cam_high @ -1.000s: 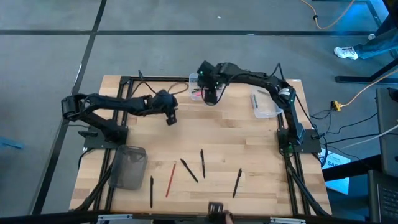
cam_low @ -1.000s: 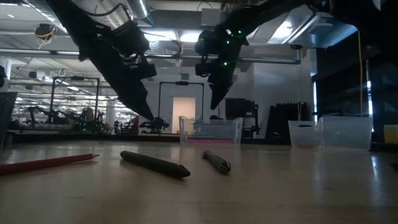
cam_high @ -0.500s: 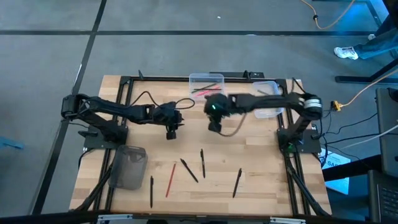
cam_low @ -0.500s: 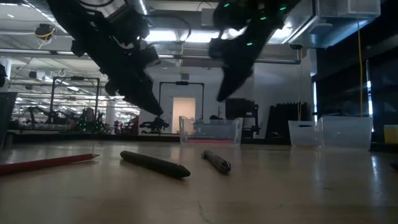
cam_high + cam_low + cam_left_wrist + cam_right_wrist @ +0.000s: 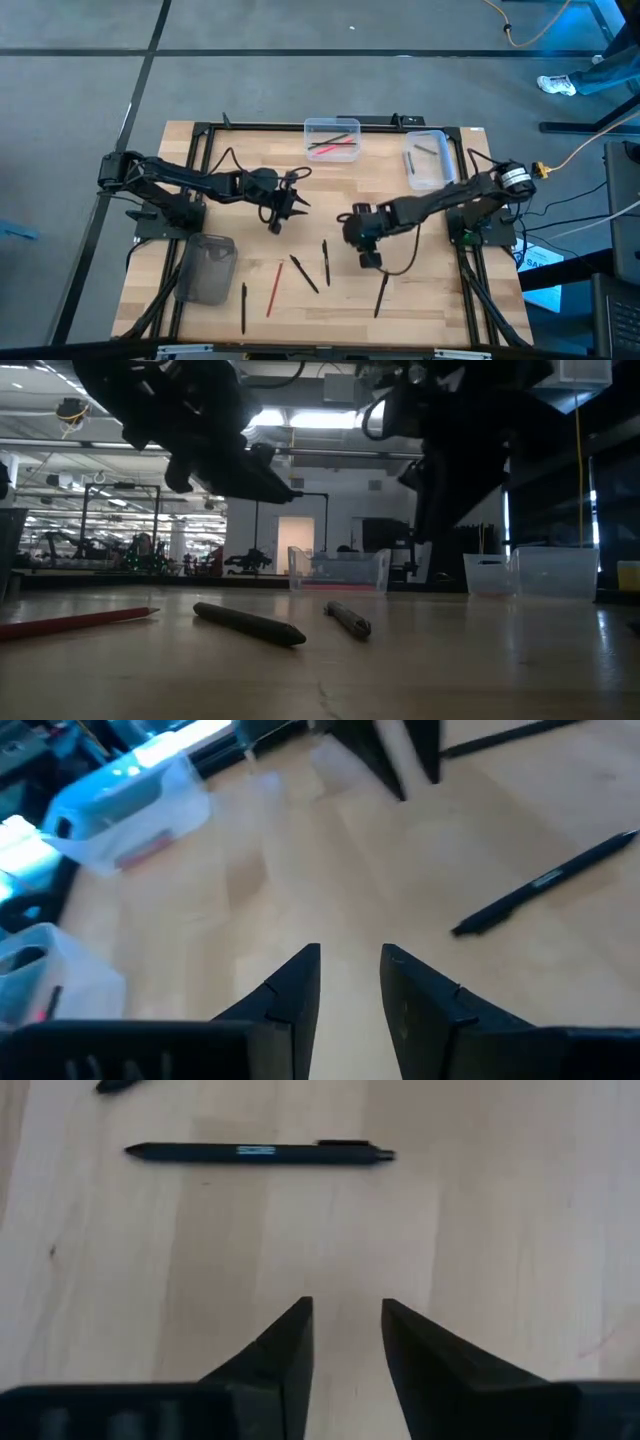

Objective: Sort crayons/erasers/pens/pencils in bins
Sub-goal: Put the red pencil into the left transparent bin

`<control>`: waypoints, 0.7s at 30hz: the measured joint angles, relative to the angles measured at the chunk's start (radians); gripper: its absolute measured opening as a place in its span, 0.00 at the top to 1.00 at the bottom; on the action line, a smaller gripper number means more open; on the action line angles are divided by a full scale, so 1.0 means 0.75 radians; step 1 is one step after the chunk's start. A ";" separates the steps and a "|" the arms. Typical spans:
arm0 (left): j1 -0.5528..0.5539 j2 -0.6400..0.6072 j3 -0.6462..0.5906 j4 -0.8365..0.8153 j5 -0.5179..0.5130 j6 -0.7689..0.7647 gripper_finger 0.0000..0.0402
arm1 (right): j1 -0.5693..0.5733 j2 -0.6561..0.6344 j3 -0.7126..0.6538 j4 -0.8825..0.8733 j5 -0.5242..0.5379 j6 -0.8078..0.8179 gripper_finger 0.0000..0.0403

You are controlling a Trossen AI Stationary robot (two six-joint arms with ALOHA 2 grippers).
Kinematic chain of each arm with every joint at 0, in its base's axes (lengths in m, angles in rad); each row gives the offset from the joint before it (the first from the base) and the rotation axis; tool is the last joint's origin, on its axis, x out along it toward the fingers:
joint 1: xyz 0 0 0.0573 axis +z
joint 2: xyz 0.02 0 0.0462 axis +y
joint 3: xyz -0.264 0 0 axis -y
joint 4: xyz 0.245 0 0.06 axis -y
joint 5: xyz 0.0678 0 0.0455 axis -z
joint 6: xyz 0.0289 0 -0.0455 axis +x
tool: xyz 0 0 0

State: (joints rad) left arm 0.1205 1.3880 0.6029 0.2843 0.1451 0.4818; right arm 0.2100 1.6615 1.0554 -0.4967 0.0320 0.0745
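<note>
My right gripper [image 5: 367, 259] hangs empty, jaws parted, over the table [image 5: 420, 290] beside a black pen [image 5: 258, 1151]. I judge this the reach: next, lower, straddle it, close. Left gripper [image 5: 279, 212] waits, parted, empty.

Even overhead light falls on the table [image 5: 420, 300] in the high view, with faint shadows. The low view is dim and backlit by bright ceiling strips, the arms mere silhouettes. The left wrist view is motion-blurred; the right wrist view is sharp.
</note>
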 joint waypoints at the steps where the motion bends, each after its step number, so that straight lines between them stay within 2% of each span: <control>1: 0.005 0.000 0.000 0.002 -0.007 0.019 0.75 | 0.017 0.000 0.000 0.000 0.019 -0.011 0.70; 4: 0.016 0.000 0.000 0.011 -0.003 0.039 0.75 | 0.060 0.000 0.000 -0.008 0.020 -0.069 0.70; 11: 0.012 0.000 0.001 0.035 0.006 0.038 0.75 | 0.169 0.000 0.000 -0.159 -0.197 -0.094 0.70; 13: 0.012 0.000 0.001 0.027 -0.037 0.056 0.75 | 0.200 0.005 0.003 -0.156 -0.286 -0.102 0.70; 15: 0.013 0.000 0.003 0.001 -0.121 0.079 0.75 | 0.230 0.009 0.017 -0.195 -0.312 -0.136 0.70; 17: 0.014 -0.001 0.003 -0.042 -0.185 0.095 0.75 | 0.247 0.009 0.026 -0.209 -0.272 -0.174 0.70; 21: -0.002 -0.006 0.003 -0.142 -0.313 0.055 0.75 | 0.239 0.014 0.026 -0.086 -0.036 -0.292 0.70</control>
State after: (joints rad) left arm 0.1188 1.3835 0.6052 0.1782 -0.0900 0.5229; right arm 0.3892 1.6722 1.0751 -0.5611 0.0046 -0.1444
